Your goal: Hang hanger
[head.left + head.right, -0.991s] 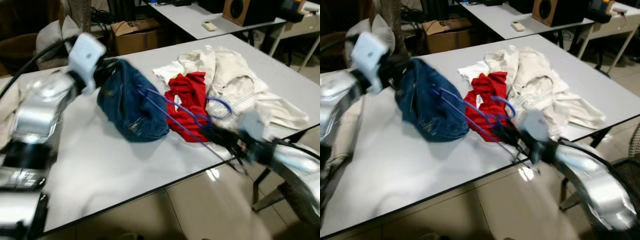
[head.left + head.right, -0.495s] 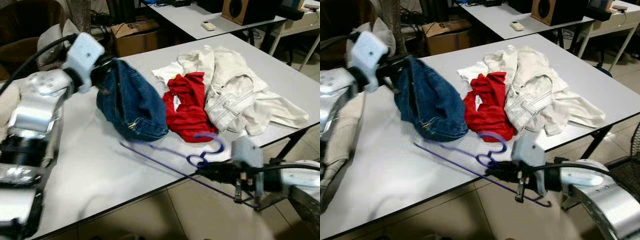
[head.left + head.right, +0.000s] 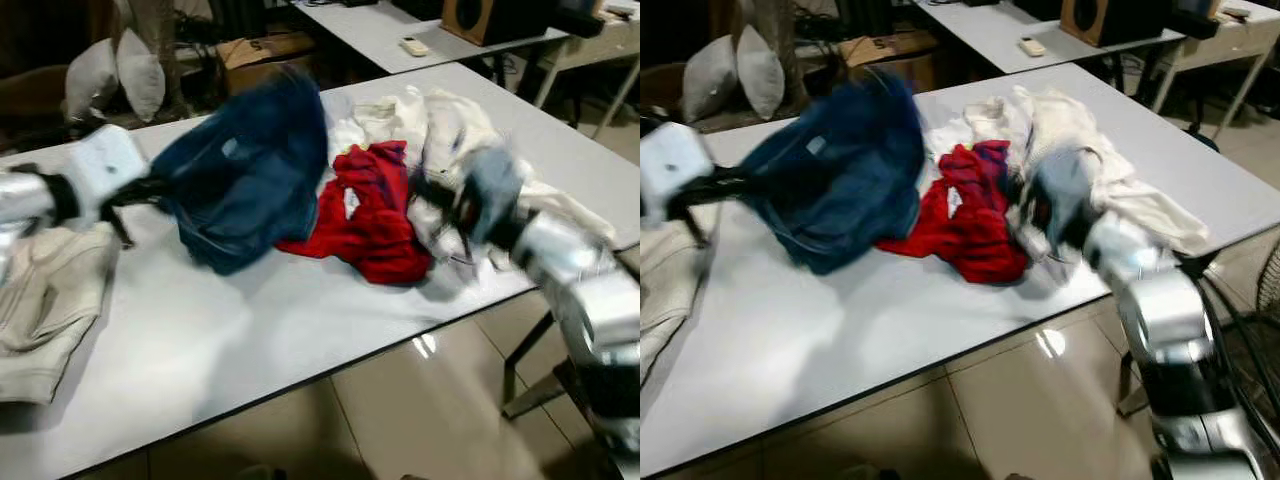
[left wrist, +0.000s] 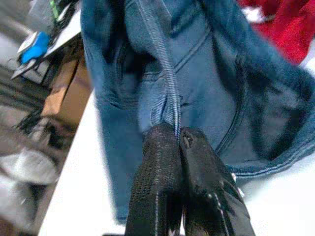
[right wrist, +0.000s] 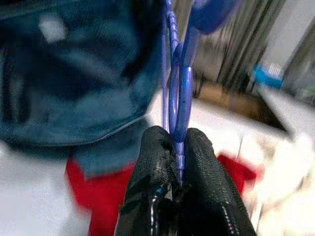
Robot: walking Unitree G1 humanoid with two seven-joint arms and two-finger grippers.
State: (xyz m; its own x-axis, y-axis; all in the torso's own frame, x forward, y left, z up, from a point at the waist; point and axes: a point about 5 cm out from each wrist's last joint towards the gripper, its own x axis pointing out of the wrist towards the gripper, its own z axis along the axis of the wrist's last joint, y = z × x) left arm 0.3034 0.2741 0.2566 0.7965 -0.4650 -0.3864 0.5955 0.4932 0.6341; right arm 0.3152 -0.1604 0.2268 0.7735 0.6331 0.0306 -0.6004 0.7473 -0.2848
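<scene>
White table [image 3: 230, 340] holds piled clothes. Left gripper [image 4: 178, 138] pinches the jeans [image 3: 245, 175]; right gripper [image 5: 178, 147] clamps the blue hanger [image 5: 179, 83], pointing toward the denim.

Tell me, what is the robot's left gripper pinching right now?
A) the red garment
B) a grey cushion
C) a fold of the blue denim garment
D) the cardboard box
C: in the left wrist view the left gripper has its two black fingers closed on a seam of the blue denim garment, which it holds up over the white table.
</scene>
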